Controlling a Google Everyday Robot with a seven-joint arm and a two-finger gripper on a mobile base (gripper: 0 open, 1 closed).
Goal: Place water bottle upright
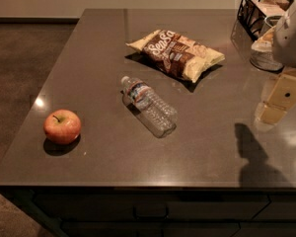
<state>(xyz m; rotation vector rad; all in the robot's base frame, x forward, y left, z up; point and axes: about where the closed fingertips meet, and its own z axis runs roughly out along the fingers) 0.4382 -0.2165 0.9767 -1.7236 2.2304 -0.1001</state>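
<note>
The end effector [280, 101] is hanging at the right edge of the view, over the right side of the bench [98, 48], below the white body of the arm [292, 33]. Whether it is wide or narrow I cannot tell; nothing is showing in its grip, and it is staying well apart from the water bottle [149, 106].

Just behind the arm, a clear glass cup [262, 53] is sitting partly hidden, and beyond it a black wire basket [259, 9] is occupying the far right corner.

Toward the middle, the water bottle is lying on its side on the bench, not upright, with its white cap pointing to the far left and its base pointing to the near right. The label band is wrapping the part nearest the cap.

Behind the bottle, near but not touching it, a brown and cream snack bag [176, 53] is lying flat.

Well off to the left, a red apple [62, 126] is resting near the front left corner, stem up.
</note>
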